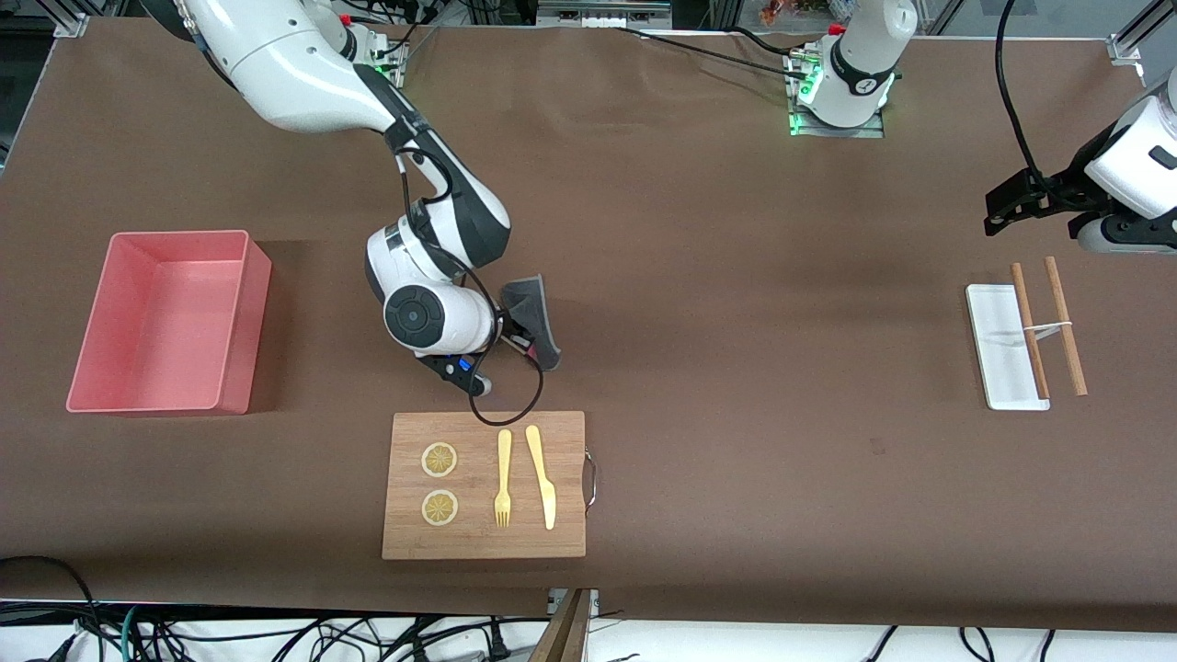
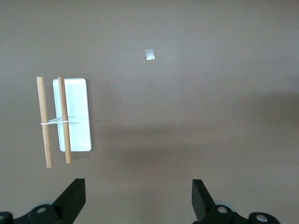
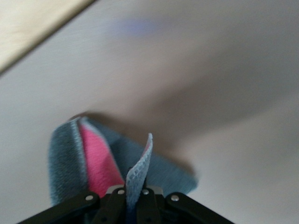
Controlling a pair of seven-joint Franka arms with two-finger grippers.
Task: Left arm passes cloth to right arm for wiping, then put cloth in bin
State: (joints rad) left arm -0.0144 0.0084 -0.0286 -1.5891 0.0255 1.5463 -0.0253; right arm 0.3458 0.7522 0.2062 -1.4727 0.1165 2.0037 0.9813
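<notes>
The right gripper (image 1: 515, 342) pinched the soft grey-and-red cloth (image 1: 533, 317) over bare brown counter (image 1: 736, 276) between the pink bin (image 1: 92, 405) and the waiting left gripper (image 2: 138, 198), which hung wide apart.

A wooden cutting board (image 1: 485, 485) lies in the lower centre of the front view. It carries two lemon slices (image 1: 439, 460), a yellow fork (image 1: 503, 478) and a yellow knife (image 1: 542, 475). At the right side of that frame, a white tray (image 1: 998, 348) lies under a banded pair of wooden sticks (image 1: 1049, 325).
</notes>
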